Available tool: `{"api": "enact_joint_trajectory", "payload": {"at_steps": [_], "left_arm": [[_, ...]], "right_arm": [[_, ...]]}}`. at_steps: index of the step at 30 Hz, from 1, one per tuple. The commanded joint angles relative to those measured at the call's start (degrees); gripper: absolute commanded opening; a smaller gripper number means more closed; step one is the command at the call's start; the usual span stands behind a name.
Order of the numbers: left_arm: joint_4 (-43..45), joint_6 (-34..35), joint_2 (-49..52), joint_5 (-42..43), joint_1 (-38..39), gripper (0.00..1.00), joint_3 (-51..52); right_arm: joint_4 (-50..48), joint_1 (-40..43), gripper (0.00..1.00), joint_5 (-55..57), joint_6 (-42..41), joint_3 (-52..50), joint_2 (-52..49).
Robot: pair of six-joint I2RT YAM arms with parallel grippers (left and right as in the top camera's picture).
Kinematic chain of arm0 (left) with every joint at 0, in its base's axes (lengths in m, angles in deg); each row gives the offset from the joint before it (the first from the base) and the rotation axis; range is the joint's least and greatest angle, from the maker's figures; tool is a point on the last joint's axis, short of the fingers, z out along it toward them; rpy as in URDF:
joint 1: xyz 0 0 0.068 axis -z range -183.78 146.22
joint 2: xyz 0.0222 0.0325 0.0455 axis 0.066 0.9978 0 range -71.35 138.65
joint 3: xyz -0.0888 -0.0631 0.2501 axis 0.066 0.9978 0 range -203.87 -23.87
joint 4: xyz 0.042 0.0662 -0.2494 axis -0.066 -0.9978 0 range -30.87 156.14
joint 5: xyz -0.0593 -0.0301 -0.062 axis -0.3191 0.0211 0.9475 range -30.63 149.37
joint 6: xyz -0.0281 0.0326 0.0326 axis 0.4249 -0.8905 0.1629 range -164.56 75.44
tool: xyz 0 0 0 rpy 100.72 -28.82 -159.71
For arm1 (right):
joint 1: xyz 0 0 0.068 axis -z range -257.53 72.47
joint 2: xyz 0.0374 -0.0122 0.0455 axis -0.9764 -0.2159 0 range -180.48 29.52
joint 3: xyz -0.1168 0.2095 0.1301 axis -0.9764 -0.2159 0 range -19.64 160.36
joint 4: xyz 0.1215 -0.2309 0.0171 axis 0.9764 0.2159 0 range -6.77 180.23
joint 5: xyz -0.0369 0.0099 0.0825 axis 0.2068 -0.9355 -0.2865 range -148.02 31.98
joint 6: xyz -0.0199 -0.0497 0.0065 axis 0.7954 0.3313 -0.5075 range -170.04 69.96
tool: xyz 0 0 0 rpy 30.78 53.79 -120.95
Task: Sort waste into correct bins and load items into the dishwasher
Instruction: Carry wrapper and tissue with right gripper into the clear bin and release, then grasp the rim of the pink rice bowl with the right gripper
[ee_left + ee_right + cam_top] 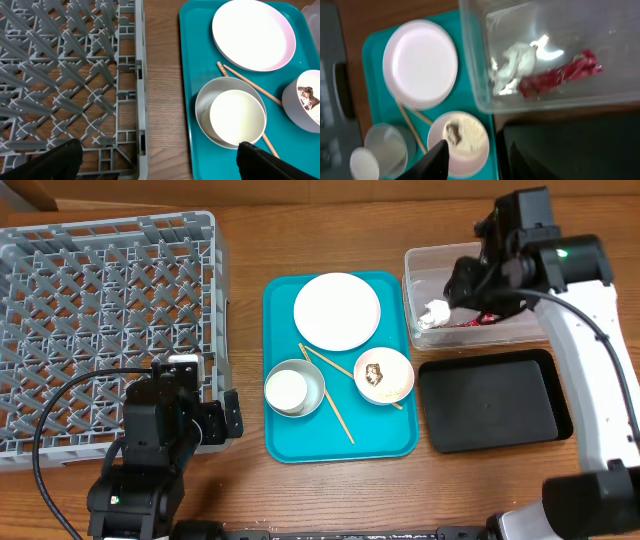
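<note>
The crumpled napkin (pixel 435 313) and the red-and-white wrapper (pixel 480 320) lie in the clear tub (pixel 455 255). My right gripper (pixel 470 285) hovers above them, open and empty. On the teal tray the white plate (pixel 337 311), the grey bowl (pixel 314 383) holding the white cup (pixel 286 390), the pinkish bowl (pixel 384 375) with rice and a brown bit, and two chopsticks (pixel 330 405) lie together. My left gripper (pixel 157 162) is open and empty between the dish rack (pixel 100 320) and the grey bowl (pixel 205 100).
The black tray (pixel 490 400) sits empty in front of the clear tub. The teal tray (pixel 300 440) lies between the rack and the bins. A strip of bare wood (pixel 162 75) separates the rack from the teal tray.
</note>
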Motion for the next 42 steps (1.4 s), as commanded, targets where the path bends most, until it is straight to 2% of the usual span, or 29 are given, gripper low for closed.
{"api": "enact_joint_trajectory", "payload": {"at_steps": [1, 6, 11, 17, 19, 24, 31, 42], "left_arm": [[0.3, 0.2, -0.2, -0.3, 0.3, 1.00, -1.1], [0.5, 0.2, -0.2, -0.3, 0.3, 1.00, -1.1], [0.5, 0.2, -0.2, -0.3, 0.3, 1.00, -1.1], [0.4, 0.2, -0.2, -0.3, 0.3, 1.00, -1.1], [0.1, 0.2, -0.2, -0.2, 0.3, 1.00, -1.1], [0.0, 0.2, -0.2, -0.3, 0.3, 1.00, -1.1], [0.0, 0.2, -0.2, -0.3, 0.3, 1.00, -1.1], [0.0, 0.2, -0.2, -0.3, 0.3, 1.00, -1.1]], "right_arm": [[1.9, -2.5, 0.45, -4.5, 6.2, 0.2, 0.0], [2.1, -10.2, 0.53, -4.5, 8.9, -4.8, -0.1], [-3.5, -18.9, 0.54, 0.5, 8.1, -11.6, -1.5], [-15.4, -25.5, 0.52, 7.4, 3.9, -22.1, -3.0], [-18.9, -26.5, 0.50, 8.9, 1.2, -24.9, -3.4], [-25.0, -27.6, 0.44, 8.6, 0.6, -28.7, -5.2], [-25.8, -27.7, 0.35, 5.4, 0.6, -29.0, -7.5], [-25.3, -29.2, 0.33, 5.0, -0.3, -29.0, -8.8]]}}
